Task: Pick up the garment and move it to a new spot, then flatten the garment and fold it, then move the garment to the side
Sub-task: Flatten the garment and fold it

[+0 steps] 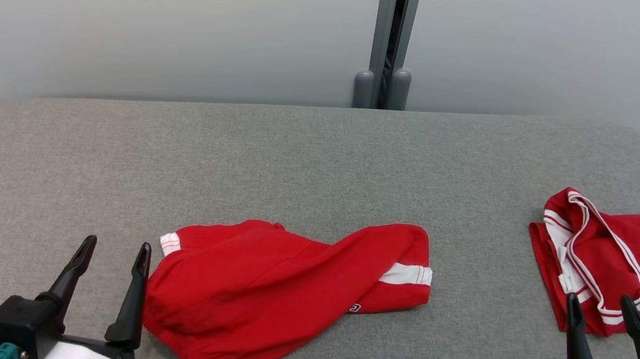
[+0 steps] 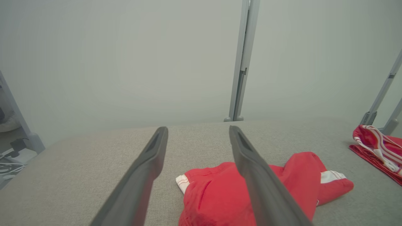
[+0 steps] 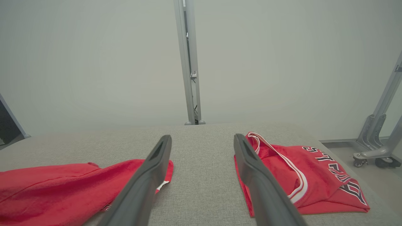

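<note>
A crumpled red garment (image 1: 280, 292) with white stripes lies on the grey padded table (image 1: 298, 158), near its front middle. It also appears in the left wrist view (image 2: 220, 197) and the right wrist view (image 3: 62, 185). My left gripper (image 1: 112, 254) stands open just left of the garment's edge, nothing between its fingers. My right gripper (image 1: 603, 309) is open at the lower right, its fingertips in front of a second red garment. The left gripper (image 2: 198, 131) and right gripper (image 3: 202, 139) both show spread fingers in their wrist views.
A folded red jersey (image 1: 618, 262) with white trim and dark lettering lies at the table's right side, also seen as the jersey (image 3: 298, 175) and the jersey (image 2: 377, 147). A grey post (image 1: 391, 40) stands behind the table against a pale wall. A wheeled metal frame (image 3: 377, 147) stands on the floor at the right.
</note>
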You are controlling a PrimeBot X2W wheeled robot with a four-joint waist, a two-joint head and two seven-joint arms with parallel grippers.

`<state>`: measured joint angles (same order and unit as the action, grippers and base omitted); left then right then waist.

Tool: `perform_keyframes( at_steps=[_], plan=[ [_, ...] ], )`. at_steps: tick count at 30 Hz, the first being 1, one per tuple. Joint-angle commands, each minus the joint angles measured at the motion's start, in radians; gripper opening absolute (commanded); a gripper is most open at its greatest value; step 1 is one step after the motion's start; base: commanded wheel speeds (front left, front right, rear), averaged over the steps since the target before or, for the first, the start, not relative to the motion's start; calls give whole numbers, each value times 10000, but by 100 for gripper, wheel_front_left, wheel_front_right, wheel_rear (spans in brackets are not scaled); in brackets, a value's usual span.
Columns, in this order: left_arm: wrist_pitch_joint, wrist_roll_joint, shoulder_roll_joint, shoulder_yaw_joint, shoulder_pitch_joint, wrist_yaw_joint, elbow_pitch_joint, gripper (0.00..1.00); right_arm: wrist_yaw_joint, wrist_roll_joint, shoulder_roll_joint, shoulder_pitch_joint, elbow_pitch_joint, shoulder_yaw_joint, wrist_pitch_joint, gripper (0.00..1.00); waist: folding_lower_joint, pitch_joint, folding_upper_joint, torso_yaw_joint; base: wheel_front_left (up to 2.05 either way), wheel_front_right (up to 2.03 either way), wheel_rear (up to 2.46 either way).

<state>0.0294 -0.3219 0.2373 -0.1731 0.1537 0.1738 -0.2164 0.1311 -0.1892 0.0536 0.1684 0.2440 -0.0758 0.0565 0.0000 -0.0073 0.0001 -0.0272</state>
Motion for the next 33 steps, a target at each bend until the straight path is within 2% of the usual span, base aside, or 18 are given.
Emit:
perform_keyframes(
  at_steps=[1, 12, 21, 31, 32, 33],
  plan=[
    [-22, 14, 54, 15, 19, 61, -72, 100, -8, -52, 4, -20, -13, -21, -76, 100, 0, 7, -1, 21, 0, 0, 0],
    [-485, -227, -76, -256, -26, 30, 44, 100, -8, -90, -7, -171, -62, 14, -131, 100, 0, 247, -1, 155, 0, 0, 0],
    [-1378, -1615, -501, -574, 0, -674, 1720, 100, -8, -146, -6, -614, -116, 172, -250, 100, 0, 1330, -1, 216, 0, 0, 0],
    [-1334, -2537, -807, -862, -629, -1719, 2917, 100, -8, -246, -7, -1130, -210, 167, -442, 100, 0, 2274, -1, 352, 0, 0, 0],
    [-1284, -2566, -796, -862, -701, -1811, 2893, 80, -8, -246, -7, -1169, -228, 165, -438, 100, 0, 2312, -1, 364, 0, 0, 0],
    [-1231, -2553, -761, -874, -783, -1877, 2825, 33, -8, -249, -7, -1204, -244, 155, -450, 100, 0, 2339, -1, 380, 0, 0, 0]
  ],
)
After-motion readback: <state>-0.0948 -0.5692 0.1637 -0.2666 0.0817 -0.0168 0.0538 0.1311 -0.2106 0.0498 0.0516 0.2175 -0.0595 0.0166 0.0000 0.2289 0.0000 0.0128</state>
